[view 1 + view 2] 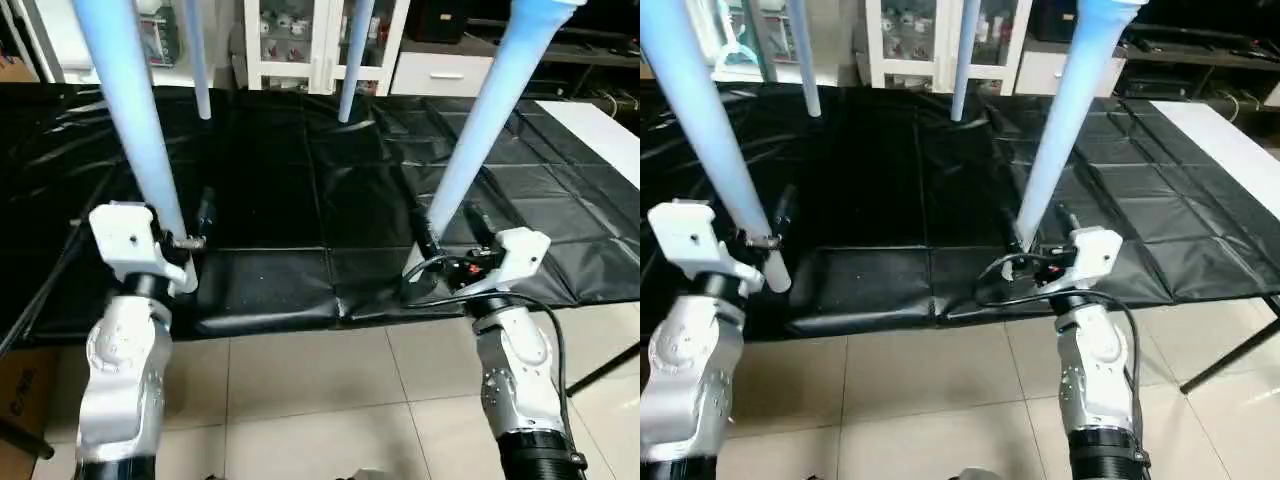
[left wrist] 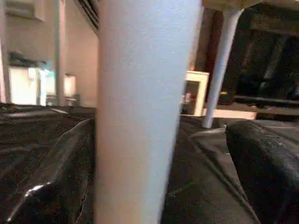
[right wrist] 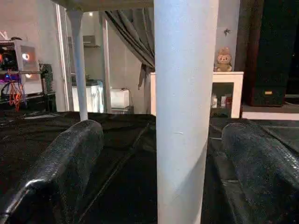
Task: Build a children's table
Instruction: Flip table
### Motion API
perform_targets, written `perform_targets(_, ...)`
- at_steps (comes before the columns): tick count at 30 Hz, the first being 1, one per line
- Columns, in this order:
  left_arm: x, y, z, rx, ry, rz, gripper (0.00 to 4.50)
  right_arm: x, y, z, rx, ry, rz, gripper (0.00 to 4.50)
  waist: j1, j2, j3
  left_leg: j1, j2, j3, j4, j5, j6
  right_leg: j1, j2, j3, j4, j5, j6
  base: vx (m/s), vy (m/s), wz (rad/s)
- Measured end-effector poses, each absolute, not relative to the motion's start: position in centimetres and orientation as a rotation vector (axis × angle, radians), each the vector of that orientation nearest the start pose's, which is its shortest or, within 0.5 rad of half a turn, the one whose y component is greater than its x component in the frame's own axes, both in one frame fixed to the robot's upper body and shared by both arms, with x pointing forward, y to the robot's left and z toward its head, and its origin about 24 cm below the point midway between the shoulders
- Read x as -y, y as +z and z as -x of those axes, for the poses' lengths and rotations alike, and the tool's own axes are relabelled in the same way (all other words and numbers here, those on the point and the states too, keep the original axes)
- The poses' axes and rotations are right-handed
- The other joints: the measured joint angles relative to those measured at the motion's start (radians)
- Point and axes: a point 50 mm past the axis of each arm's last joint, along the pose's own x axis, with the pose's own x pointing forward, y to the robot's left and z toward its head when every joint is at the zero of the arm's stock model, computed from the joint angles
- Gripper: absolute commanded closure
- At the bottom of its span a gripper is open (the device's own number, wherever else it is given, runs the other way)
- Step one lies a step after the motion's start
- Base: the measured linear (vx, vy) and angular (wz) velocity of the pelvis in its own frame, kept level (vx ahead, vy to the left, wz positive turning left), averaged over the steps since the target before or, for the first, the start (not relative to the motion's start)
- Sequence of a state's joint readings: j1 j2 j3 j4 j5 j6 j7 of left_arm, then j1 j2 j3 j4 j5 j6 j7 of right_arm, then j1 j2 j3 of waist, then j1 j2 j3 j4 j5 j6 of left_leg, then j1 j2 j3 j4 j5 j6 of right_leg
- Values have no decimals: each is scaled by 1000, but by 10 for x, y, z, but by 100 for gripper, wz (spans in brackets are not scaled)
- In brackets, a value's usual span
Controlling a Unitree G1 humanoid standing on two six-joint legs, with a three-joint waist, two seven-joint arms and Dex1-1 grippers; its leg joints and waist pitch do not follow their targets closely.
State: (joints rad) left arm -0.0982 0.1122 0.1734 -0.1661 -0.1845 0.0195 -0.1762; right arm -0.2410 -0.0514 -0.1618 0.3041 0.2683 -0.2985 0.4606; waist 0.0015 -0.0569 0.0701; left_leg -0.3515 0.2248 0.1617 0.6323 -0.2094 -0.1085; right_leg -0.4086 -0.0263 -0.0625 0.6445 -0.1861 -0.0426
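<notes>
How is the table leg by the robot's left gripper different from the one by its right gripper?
The left near leg slants toward the robot's right going down, while the right near leg slants toward its left. The left near leg's foot rests by the black mat's front edge; the right near leg's foot is in view beside the right gripper. Both are long, white and tapered, each standing between open fingers, the left gripper included.
</notes>
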Motion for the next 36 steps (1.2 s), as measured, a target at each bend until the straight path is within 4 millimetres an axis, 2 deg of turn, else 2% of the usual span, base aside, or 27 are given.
perform_targets(8,-194,103,-253,247,-74,27,2,166,74,-284,337,317,-166,0,2,-1,0,0,0,0,0,0,0,0,0,0,-1,0,0,0,0,0)
perform_targets(18,-198,107,-237,278,-69,46,2,170,71,-272,344,303,-168,0,-6,0,-1,-1,0,-5,0,0,0,1,0,-1,-4,0,1,0,0,0)
perform_targets(24,-201,100,-221,261,-53,92,2,174,72,-262,360,291,-175,0,-12,-1,-1,-2,0,-6,0,0,0,1,0,-1,-5,0,1,0,0,0)
perform_targets(29,-199,101,-201,267,-69,153,2,171,72,-250,360,336,-171,0,-21,-6,-4,-3,0,-7,-1,-1,1,1,1,-1,-8,0,1,0,0,0)
perform_targets(36,-197,96,-193,215,-29,158,2,170,70,-242,332,361,-192,0,-22,-10,-7,-4,-1,-9,-1,-1,1,3,1,-3,-18,1,3,0,0,0)
